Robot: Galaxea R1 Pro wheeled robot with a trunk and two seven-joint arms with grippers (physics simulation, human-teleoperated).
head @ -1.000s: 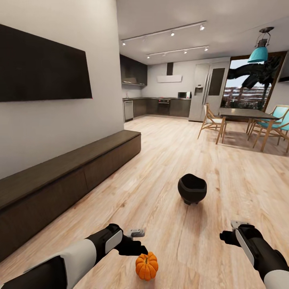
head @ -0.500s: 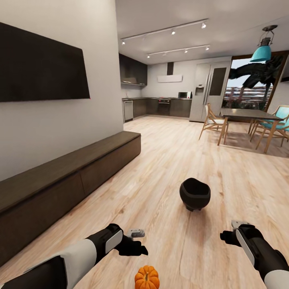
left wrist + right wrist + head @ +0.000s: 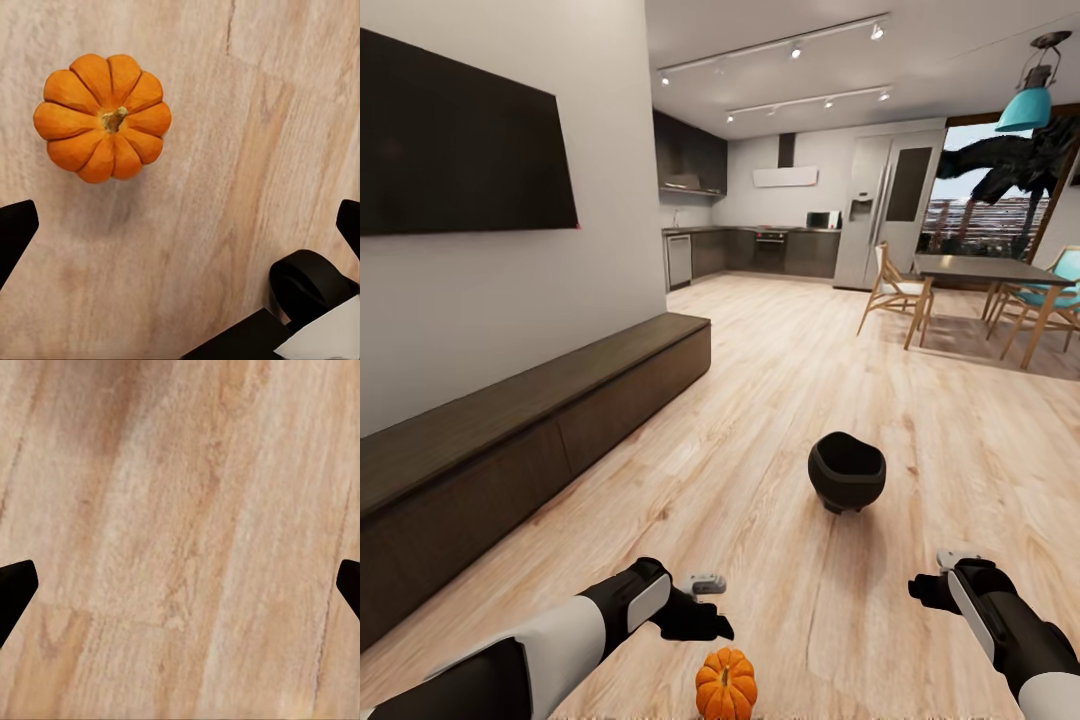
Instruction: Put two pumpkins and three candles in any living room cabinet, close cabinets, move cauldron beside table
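Standing over a pumpkin (image 3: 725, 684) that sits upright on the plank floor (image 3: 780, 420), stem up, right at our feet. It lies just ahead of the left gripper (image 3: 705, 615) and apart from it, nothing touching. In the left wrist view the pumpkin (image 3: 102, 117) rests loose on the boards, with both fingertips spread wide and nothing between them. We judge the left arm is held low and forward, forearm angled inward, so the hand can drop onto the pumpkin.

The right gripper (image 3: 932, 590) hangs over bare floor, well apart from the pumpkin, and its wrist view shows its fingers parted wide and empty too. The right forearm is held low and forward too, angled inward.

Farther on, the cauldron (image 3: 846, 471) stands alone on open floor. To our left the cabinet (image 3: 540, 440) runs along the wall under the TV (image 3: 460, 145), drawers all shut.

Beyond lie the dining table (image 3: 980, 270) and the kitchen (image 3: 760, 250).
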